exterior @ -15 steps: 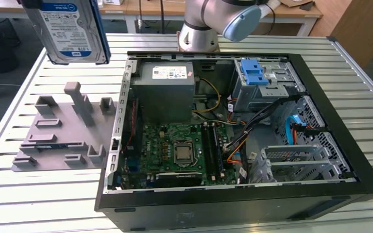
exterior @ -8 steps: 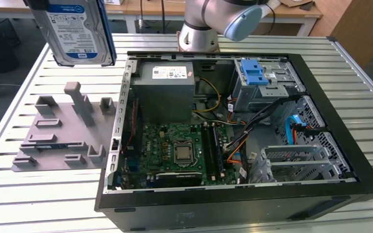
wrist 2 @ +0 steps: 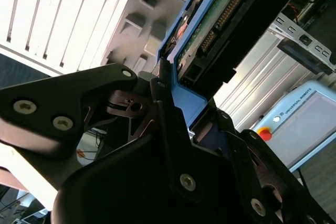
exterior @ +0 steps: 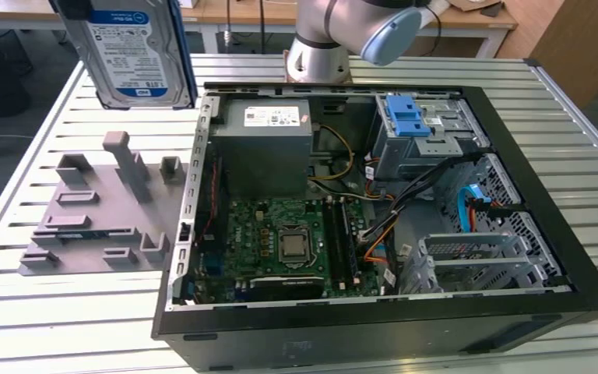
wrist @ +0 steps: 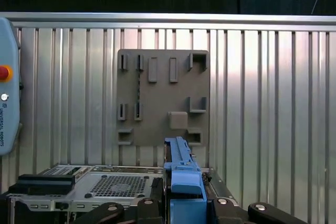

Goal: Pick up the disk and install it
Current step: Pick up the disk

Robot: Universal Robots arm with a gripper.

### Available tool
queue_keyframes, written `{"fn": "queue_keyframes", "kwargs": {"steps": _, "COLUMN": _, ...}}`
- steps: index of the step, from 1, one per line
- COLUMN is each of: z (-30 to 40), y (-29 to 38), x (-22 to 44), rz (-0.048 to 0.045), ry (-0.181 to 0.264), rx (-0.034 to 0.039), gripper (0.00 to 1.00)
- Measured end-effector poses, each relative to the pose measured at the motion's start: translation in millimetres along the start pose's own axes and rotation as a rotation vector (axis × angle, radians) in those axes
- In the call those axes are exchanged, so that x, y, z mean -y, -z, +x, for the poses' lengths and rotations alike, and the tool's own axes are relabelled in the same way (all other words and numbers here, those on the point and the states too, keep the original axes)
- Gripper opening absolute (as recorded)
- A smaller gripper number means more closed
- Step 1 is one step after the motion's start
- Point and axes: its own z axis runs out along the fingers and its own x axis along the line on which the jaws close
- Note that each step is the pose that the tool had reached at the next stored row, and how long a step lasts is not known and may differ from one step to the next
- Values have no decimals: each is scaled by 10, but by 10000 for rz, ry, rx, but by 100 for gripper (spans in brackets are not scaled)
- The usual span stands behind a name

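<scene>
- Held the disk upright and high, label toward the exterior view, at that view's upper left; stood well apart from the case and touched nothing but the gripper.
- Closed the jaws onto the blue frame along the disk's thin edges, tight to it with no gap to be seen in the second wrist view; gripped near one end only, so left most of the length hanging free; could have pivoted or slid out under a quick swing.
- Hovered over the grey fixture's side of the table; could have clipped the tall posts there if dropped too soon.
- Faced a crowded case; risked snagging the cables draped beside the cage, or striking the board, on a low path across.
- Needed square entry at the cage, by the look of its narrow bay; could have jammed frame against metal with any tilt, or forced the grip to slip.
</scene>
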Motion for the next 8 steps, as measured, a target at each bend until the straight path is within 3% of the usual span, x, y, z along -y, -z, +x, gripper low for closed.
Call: {"fn": "queue_keyframes", "kwargs": {"steps": 8, "z": 63, "y": 1, "x": 130, "rz": -3, "ry": -9, "rx": 0, "gripper": 36}}
